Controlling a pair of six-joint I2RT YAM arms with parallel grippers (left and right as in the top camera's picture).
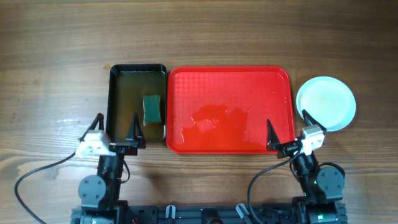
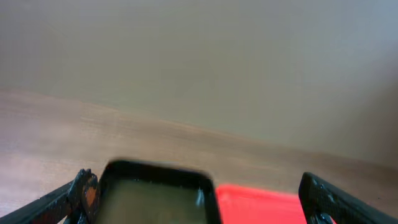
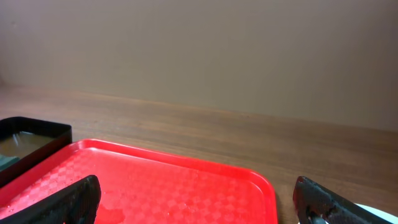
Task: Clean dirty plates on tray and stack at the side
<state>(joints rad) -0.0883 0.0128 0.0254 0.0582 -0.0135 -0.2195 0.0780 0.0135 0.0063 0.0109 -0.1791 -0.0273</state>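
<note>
The red tray (image 1: 186, 81) lies in the middle of the table with wet patches on it and no plates on it. It also shows in the right wrist view (image 3: 205, 180) and the left wrist view (image 2: 261, 202). The pale blue-white plates (image 1: 326, 103) sit as one round stack on the table right of the tray; how many are stacked cannot be told. My left gripper (image 1: 117, 129) is open and empty at the near end of the black tray. My right gripper (image 1: 288, 127) is open and empty at the red tray's near right corner.
A black tray (image 1: 118, 93) holding murky water and a green sponge (image 1: 152, 109) stands left of the red tray, touching it. It also shows in the left wrist view (image 2: 155, 196). Bare wooden table lies all around.
</note>
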